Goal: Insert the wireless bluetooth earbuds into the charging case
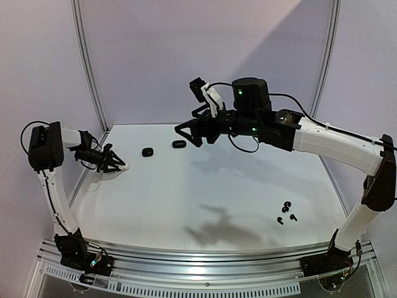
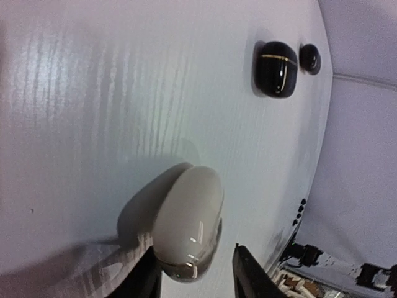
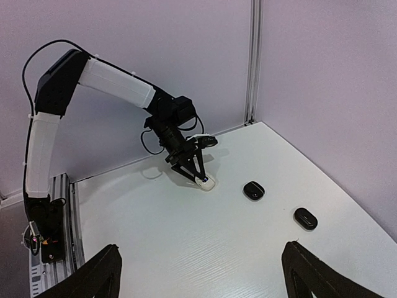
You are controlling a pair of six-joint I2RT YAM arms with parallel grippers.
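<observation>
A whitish oval charging case (image 1: 122,166) lies closed at the table's left edge. My left gripper (image 1: 115,162) is open, its jaws either side of the case's near end; in the left wrist view (image 2: 198,279) the case (image 2: 189,220) lies against the left finger with a gap to the right finger. Several tiny black earbuds (image 1: 285,213) lie at the near right, far from both grippers, and show as specks in the left wrist view (image 2: 299,211). My right gripper (image 1: 186,131) is wide open, empty, high above the table's back (image 3: 201,279).
Two closed black cases (image 1: 147,151) (image 1: 178,144) lie at the back, right of the whitish case; they also show in the left wrist view (image 2: 276,59) (image 2: 310,57) and the right wrist view (image 3: 253,190) (image 3: 305,218). Walls enclose the table.
</observation>
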